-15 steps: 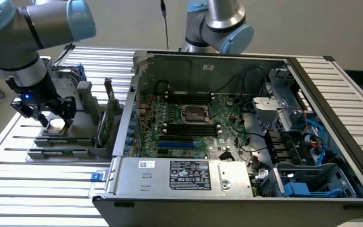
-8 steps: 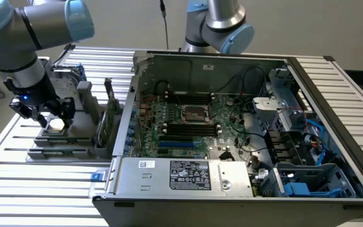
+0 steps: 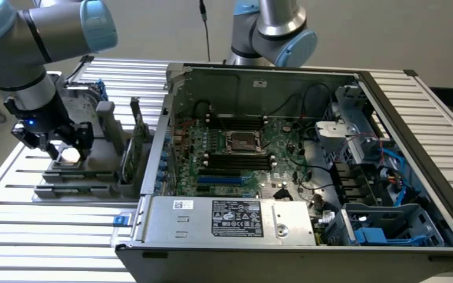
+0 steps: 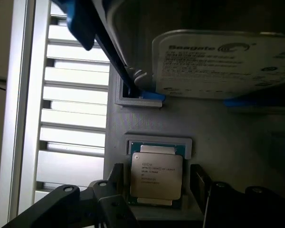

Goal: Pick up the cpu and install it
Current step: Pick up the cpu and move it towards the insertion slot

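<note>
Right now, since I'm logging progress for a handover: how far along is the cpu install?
Done: the approach. The gripper hangs over the cpu, with its open jaws on either side of it. In hand: nothing, as the cpu lies flat in its gray holder. Left: lifting it and seating it in the socket.

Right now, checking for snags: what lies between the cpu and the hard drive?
Bare grey fixture plate, seen in the wrist view, between the cpu and the hard drive.

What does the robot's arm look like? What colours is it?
The arm is made of round grey metal tubes with light blue caps at the joints. Its hand is black, with a tiny blue light and two dark fingers.
</note>
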`<state>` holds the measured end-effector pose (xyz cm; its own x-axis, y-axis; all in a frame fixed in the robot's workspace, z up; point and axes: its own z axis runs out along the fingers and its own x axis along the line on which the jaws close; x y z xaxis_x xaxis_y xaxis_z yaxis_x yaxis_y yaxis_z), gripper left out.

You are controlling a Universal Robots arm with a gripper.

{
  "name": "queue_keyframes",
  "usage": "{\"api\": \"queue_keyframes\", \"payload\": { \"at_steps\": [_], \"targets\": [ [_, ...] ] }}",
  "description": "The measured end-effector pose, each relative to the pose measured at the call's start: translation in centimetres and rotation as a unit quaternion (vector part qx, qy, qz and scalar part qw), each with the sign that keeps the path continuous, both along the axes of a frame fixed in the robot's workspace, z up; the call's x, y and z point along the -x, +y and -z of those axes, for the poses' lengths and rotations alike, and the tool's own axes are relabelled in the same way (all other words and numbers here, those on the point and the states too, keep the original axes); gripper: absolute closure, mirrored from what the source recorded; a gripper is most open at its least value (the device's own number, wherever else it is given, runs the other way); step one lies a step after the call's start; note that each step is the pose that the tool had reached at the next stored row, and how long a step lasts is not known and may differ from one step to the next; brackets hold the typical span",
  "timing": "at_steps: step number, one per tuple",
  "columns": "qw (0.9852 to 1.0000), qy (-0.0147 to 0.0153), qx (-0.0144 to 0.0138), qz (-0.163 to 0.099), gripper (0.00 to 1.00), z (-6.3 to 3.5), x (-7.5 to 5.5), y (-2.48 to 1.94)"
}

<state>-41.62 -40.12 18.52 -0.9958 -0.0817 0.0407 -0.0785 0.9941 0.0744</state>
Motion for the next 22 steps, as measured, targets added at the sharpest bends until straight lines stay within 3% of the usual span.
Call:
{"api": "queue_keyframes", "payload": {
  "at_steps": [19,22],
  "targets": [
    [1.0000,0.0000,0.0000,0.006,0.33,0.25,-0.13,-0.15],
    [1.0000,0.0002,0.0001,0.009,0.41,0.25,-0.12,-0.15]
  ]
}}
